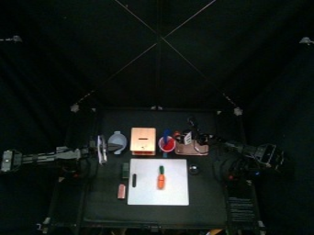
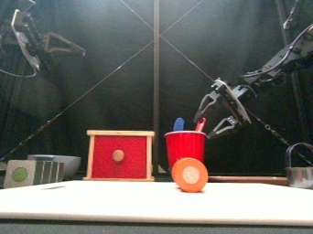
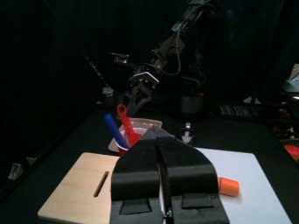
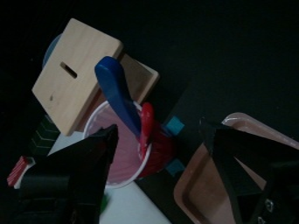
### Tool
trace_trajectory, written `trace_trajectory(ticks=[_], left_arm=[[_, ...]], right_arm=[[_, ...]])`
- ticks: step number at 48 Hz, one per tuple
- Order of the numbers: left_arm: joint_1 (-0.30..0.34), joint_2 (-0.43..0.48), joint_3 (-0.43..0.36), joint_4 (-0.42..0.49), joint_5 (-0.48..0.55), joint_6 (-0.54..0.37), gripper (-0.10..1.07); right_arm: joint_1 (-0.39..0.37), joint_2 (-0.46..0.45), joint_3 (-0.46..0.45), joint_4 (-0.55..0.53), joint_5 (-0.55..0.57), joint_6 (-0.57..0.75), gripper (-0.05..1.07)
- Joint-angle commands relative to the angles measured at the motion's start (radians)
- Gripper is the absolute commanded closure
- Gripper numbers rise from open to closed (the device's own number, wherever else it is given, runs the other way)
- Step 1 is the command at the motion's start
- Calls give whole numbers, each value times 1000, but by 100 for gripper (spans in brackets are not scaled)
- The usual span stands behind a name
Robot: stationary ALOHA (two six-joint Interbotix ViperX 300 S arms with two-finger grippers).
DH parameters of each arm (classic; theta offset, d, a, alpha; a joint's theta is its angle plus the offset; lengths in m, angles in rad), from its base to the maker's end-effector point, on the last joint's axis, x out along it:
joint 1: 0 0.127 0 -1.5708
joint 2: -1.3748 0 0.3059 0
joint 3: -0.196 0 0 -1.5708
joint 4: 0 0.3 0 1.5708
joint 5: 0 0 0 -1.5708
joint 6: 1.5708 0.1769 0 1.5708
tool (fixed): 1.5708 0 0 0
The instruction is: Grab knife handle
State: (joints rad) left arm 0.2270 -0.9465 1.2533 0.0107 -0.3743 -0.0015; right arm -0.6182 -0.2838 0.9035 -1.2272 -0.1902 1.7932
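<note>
Top view: the red cup stands behind the white cutting board; the right gripper is near it.

Front view: the blue knife handle and a red handle rise from the cup; the right gripper, jaws spread wide and empty, hovers just above it.

Left wrist view: the left gripper is clenched, empty.

Right wrist view: the blue handle looks rigid, light and smooth; grasp its exposed upper end.

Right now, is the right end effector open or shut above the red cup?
Open. The right end effector hangs above the red cup with its jaws spread wide, holding nothing; the handles stand between them in the wrist view.
</note>
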Motion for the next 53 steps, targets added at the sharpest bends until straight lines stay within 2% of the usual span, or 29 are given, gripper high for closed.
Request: trace_trajectory(ticks=[1,16,34,44,53], left_arm=[[6,5,-20,0,-9,0,91],[6,3,-11,-2,-9,0,91],[14,5,-6,-3,-9,0,91],[20,5,-6,-2,-11,0,91],[20,5,-6,-6,-9,0,91]], right_arm=[[-5,-3,-29,3,-3,0,2],[0,8,-32,3,-3,0,6],[0,3,-31,11,-3,2,38],[9,-43,-28,9,-3,2,54],[18,-94,-26,11,3,2,57]])
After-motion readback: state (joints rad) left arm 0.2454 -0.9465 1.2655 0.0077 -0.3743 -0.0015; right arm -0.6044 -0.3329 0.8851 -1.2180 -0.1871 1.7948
